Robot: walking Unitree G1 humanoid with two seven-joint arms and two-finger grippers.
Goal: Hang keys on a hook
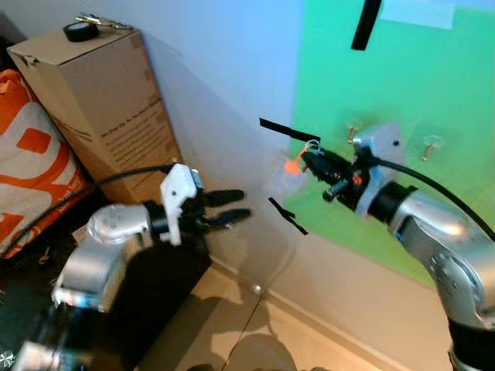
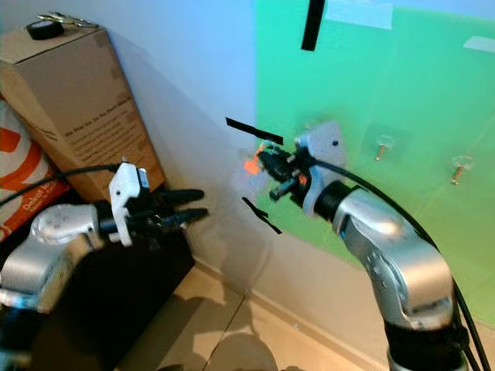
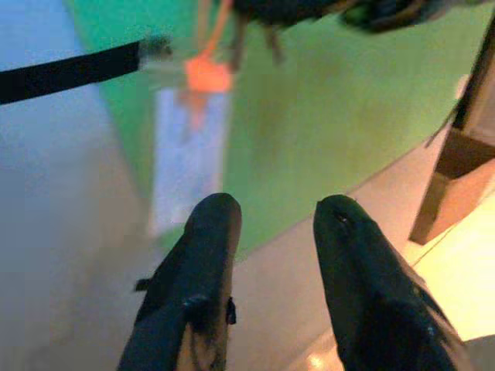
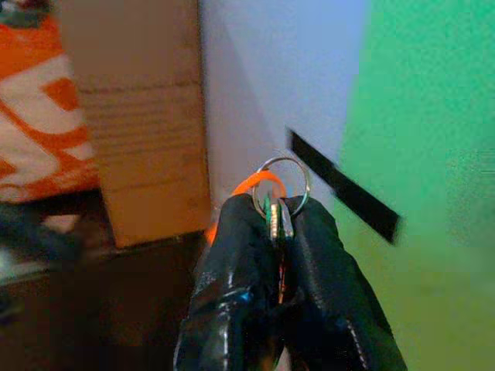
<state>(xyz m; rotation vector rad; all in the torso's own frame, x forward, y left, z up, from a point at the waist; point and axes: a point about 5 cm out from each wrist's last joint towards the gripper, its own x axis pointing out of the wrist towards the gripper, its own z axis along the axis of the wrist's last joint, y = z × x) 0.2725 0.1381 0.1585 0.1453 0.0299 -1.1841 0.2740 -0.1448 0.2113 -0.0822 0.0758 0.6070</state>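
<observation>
My right gripper (image 1: 312,159) is raised in front of the wall at the left edge of the green sheet (image 1: 410,85), shut on a bunch of keys (image 4: 277,214). The silver key ring (image 4: 283,184) and an orange tag (image 1: 291,165) stick out past the fingertips. Small clear hooks (image 1: 431,144) are stuck on the green sheet; one hook (image 1: 352,133) sits just right of the gripper, behind the wrist. My left gripper (image 1: 233,207) is held lower and to the left, open and holding nothing, pointing toward the wall.
A tall cardboard box (image 1: 100,108) leans against the wall on the left with a black tape roll (image 1: 80,31) on top. An orange-and-white bag (image 1: 31,154) lies beside it. Black tape strips (image 1: 288,130) mark the wall. Tiled floor lies below.
</observation>
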